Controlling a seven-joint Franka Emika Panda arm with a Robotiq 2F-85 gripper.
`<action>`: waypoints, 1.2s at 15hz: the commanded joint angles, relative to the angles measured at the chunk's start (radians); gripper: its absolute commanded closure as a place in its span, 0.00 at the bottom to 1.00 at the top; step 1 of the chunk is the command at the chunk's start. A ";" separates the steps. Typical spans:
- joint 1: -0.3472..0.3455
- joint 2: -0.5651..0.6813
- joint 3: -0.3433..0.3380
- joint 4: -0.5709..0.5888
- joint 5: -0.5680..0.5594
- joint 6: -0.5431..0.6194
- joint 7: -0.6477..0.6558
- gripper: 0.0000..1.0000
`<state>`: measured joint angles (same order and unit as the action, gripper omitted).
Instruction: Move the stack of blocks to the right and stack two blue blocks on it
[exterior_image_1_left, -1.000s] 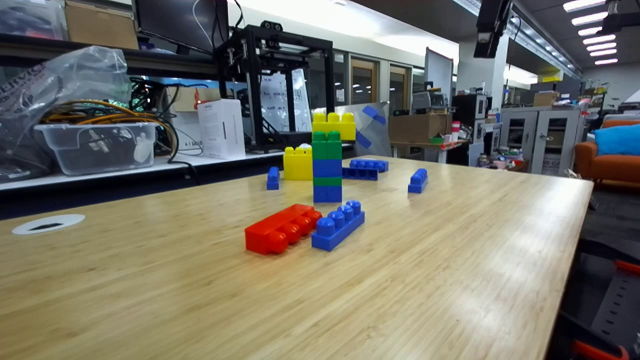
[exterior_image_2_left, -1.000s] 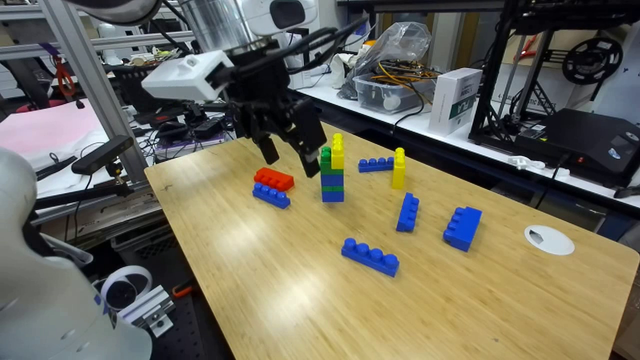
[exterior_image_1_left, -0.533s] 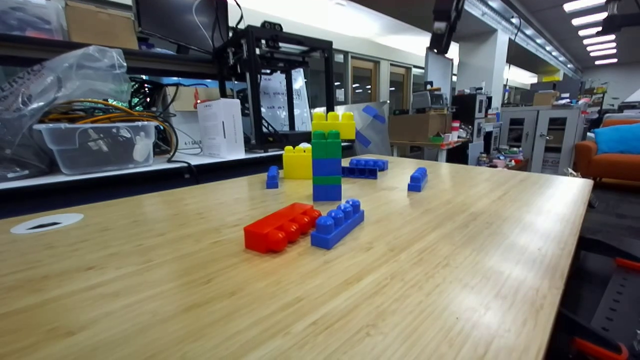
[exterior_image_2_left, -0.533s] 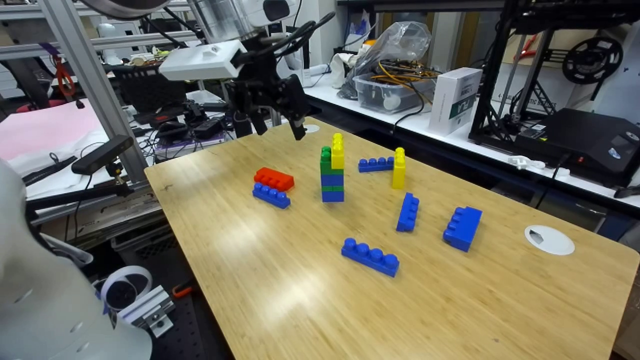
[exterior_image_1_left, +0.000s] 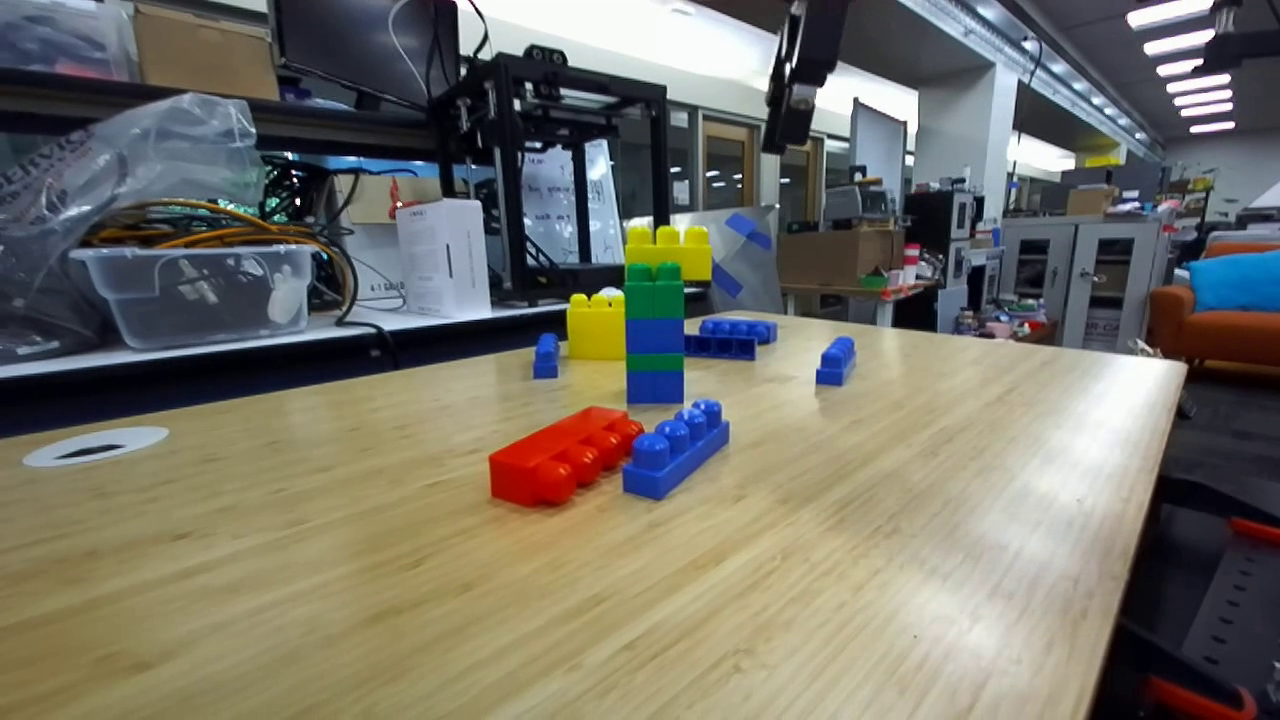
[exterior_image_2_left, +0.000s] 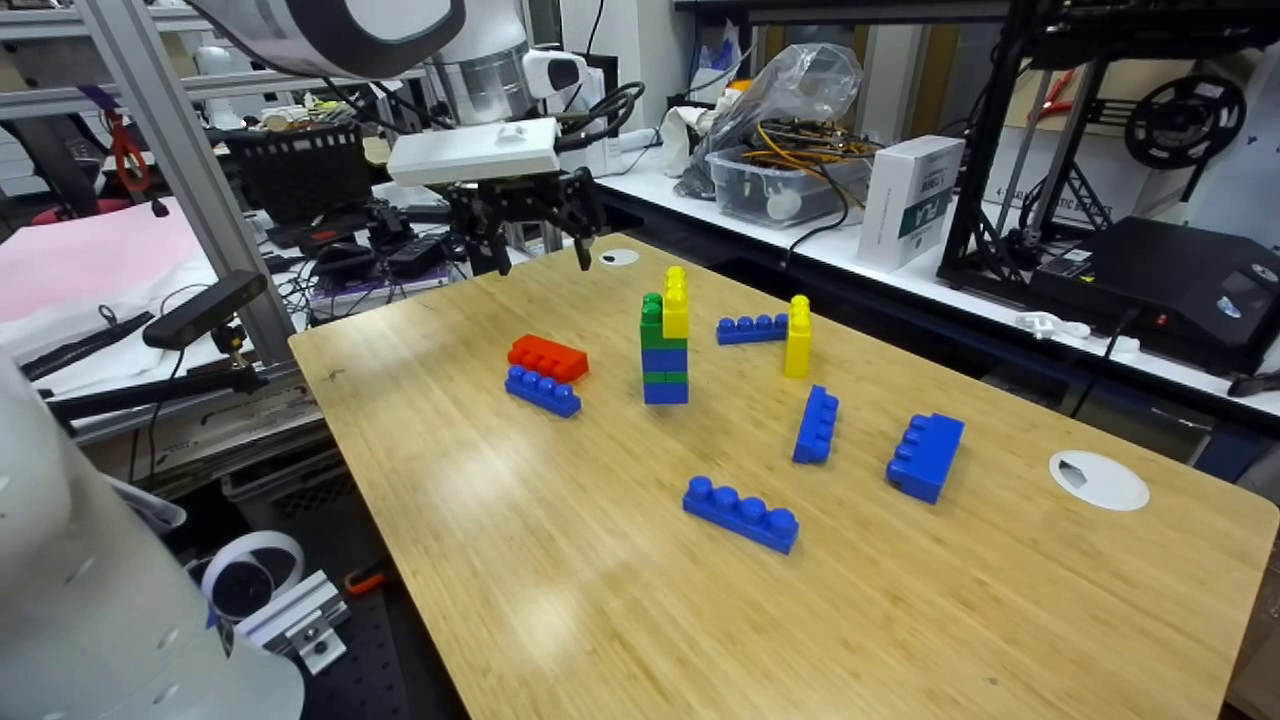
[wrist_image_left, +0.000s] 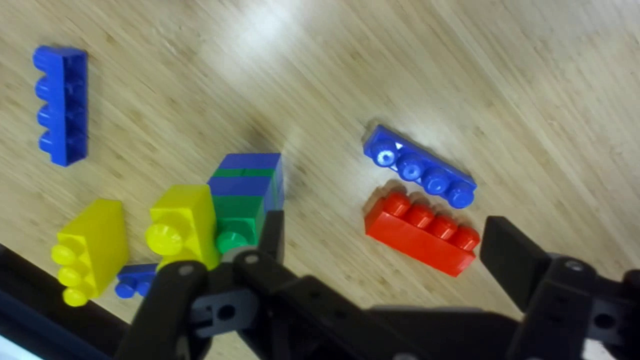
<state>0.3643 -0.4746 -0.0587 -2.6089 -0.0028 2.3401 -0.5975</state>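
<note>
The stack of blocks stands upright on the table, blue and green with an offset yellow brick on top, in both exterior views (exterior_image_1_left: 655, 335) (exterior_image_2_left: 665, 362) and at lower left in the wrist view (wrist_image_left: 242, 185). Several blue blocks lie around it: one beside the red brick (exterior_image_2_left: 543, 391) (wrist_image_left: 420, 167), one at the front (exterior_image_2_left: 741, 515), one on its side (exterior_image_2_left: 816, 425) (wrist_image_left: 65, 105). I cannot tell which two are meant. My gripper (exterior_image_2_left: 545, 266) is open and empty, high above the table behind the stack; its fingers are wide apart in the wrist view (wrist_image_left: 385, 225).
A long red brick (exterior_image_2_left: 548, 358) lies left of the stack. A lone yellow brick (exterior_image_2_left: 797, 338) stands right of it, touching or near a blue brick (exterior_image_2_left: 752, 329). A thicker blue brick (exterior_image_2_left: 925, 457) lies farther right. A shelf with a white box (exterior_image_2_left: 910, 203) runs behind the table.
My gripper has moved away from beside the stack, slightly down and back, and the wrist has turned. It has come farther into view at the top of an exterior view. The bricks have not moved.
</note>
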 joint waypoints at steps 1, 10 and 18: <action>0.035 0.090 -0.013 0.050 0.064 -0.003 -0.214 0.00; -0.029 0.203 0.050 0.094 0.090 -0.011 -0.545 0.00; -0.035 0.235 0.058 0.115 0.100 -0.016 -0.591 0.00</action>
<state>0.3725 -0.2436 -0.0447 -2.4895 0.0690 2.3108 -1.1523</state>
